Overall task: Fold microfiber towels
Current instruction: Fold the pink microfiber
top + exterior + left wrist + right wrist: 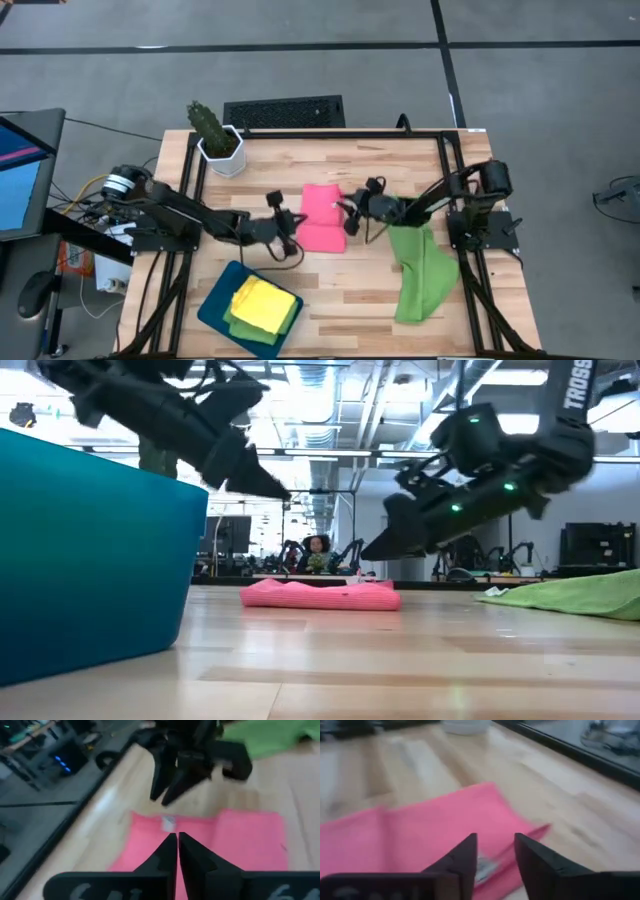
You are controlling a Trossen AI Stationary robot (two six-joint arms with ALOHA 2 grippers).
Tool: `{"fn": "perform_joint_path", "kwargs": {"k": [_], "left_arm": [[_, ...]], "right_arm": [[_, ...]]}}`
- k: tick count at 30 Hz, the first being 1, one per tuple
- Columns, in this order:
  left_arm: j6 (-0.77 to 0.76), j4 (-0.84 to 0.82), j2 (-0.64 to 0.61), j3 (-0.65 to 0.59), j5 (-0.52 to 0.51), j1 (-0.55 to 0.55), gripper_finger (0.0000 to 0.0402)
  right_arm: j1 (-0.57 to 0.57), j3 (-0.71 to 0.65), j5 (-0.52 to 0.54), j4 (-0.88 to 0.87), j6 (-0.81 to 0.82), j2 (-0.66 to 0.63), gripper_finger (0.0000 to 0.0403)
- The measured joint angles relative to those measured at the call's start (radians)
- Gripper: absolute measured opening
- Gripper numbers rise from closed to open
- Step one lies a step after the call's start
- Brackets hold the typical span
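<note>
A folded pink towel (322,216) lies flat on the table's middle, a white tag (168,823) on its top. My left gripper (293,222) hovers shut at its left edge. My right gripper (348,212) hovers open at its right edge, nothing between the fingers. In the low view both grippers stand clear above the pink towel (320,595). A crumpled lime green towel (420,270) lies on the table to the right. A yellow towel (262,300) rests on folded green ones in the teal tray (212,305).
A potted cactus (215,140) stands at the far left corner. The teal tray (90,550) sits at the near left, close to the table's front edge. Bare wood lies between the tray and the green towel (590,595).
</note>
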Motion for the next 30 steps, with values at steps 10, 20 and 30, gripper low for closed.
{"fn": "perform_joint_path", "kwargs": {"k": [10,20,30], "left_arm": [[-0.169,0.019,0.041,-0.003,0.496,0.369,0.01],[-0.225,0.145,0.237,0.0,0.551,0.53,0.0206],[-0.288,0.191,0.347,0.001,0.589,0.588,0.0216]], "right_arm": [[-0.133,0.169,-0.059,-0.435,0.128,-0.061,0.0264],[-0.14,0.201,-0.06,-0.474,0.163,0.037,0.0269],[-0.14,0.203,-0.056,-0.483,0.186,0.068,0.0268]]}}
